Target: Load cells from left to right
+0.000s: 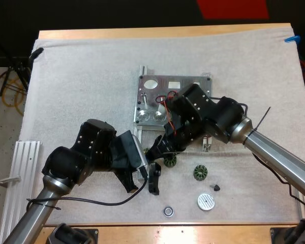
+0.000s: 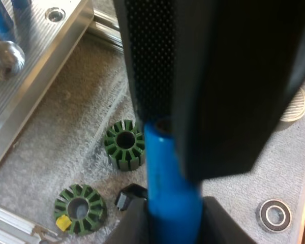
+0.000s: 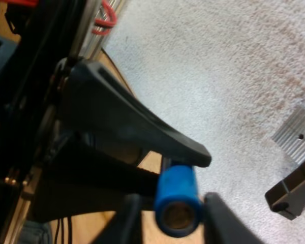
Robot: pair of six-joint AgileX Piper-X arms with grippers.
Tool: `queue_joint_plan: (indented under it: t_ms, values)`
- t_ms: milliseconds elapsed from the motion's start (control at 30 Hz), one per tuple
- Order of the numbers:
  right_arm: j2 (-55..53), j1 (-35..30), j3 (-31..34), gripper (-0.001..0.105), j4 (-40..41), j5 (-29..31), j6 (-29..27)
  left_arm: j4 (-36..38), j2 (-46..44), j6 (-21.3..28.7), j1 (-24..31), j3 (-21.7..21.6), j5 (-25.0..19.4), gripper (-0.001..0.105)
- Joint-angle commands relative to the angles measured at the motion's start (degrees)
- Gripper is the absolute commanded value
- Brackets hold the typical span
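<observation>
Mostly white mat [image 1: 91,76], wooden table [image 1: 162,31], metal fixture [image 1: 157,96], left tool [image 2: 170,229] clamping blue cylinder [image 2: 168,173].

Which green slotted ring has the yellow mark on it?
The green slotted ring beside the aluminium rail; a yellow mark sits on its edge. The other ring is plain green.
</observation>
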Motion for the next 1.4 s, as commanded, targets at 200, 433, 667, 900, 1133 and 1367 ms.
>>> queue_joint_plan:
  t_ms: [200, 433, 667, 900, 1133, 1367]
  values:
    - [-0.26, 0.06, -0.41, 0.02, -0.42, -1.16, -0.06, -2.99, -0.38, 0.28, -0.28, -0.66, 1.66, 0.009]
    - [-0.26, 0.06, -0.41, 0.02, -0.42, -0.61, -0.06, -2.98, -0.38, 0.28, -0.28, -0.66, 1.66, 0.049]
    - [-0.26, 0.06, -0.41, 0.02, -0.59, 3.3, -0.06, -2.98, -1.86, 0.28, -0.28, -0.66, 1.66, 0.058]
    - [-0.26, -0.31, -0.97, 0.02, -2.06, 14.42, -0.19, -0.63, -8.05, -1.88, -0.28, -0.66, -0.23, 0.058]
    - [-0.26, -5.2, -1.88, 0.02, 0.05, 24.83, -0.29, 3.7, -14.19, -4.43, -0.28, -0.66, -3.68, 0.058]
    - [-0.26, -9.95, -1.91, 0.02, 0.78, 34.28, -4.19, 3.82, -16.97, -5.7, -0.28, -0.66, -3.67, 0.058]
